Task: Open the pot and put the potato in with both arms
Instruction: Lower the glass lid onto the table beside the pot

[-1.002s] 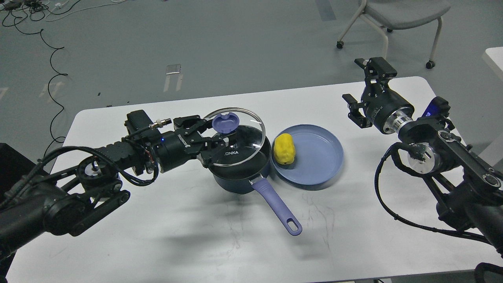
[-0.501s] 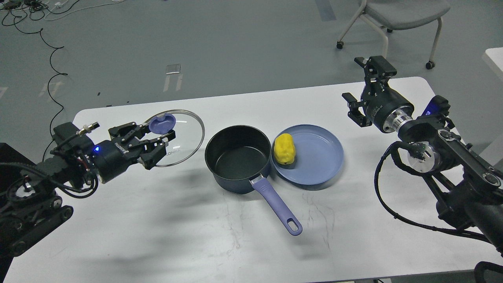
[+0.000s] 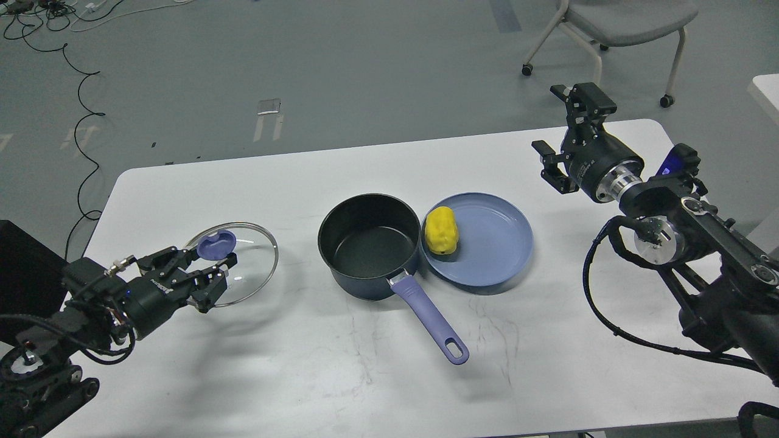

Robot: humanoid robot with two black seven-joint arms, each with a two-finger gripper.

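Observation:
The dark navy pot (image 3: 368, 243) stands uncovered at the table's middle, its purple-blue handle (image 3: 429, 319) pointing to the front right. The yellow potato (image 3: 441, 230) lies on the left part of a light-blue plate (image 3: 493, 249), just right of the pot. My left gripper (image 3: 214, 260) is shut on the purple knob (image 3: 217, 245) of the glass lid (image 3: 249, 271) and holds it low over the table's left side, well left of the pot. My right gripper (image 3: 563, 131) is open and empty, raised above the table's far right, apart from the plate.
The white table (image 3: 365, 377) carries everything. A grey wheeled chair (image 3: 627, 18) stands on the floor behind the right end. Black cables (image 3: 79, 91) lie on the floor at the back left. Another white surface (image 3: 767, 88) shows at the right edge.
My left gripper lifted the lid off the pot and carried it left and down toward the table's left side. The pot now stands open. My right arm barely moved.

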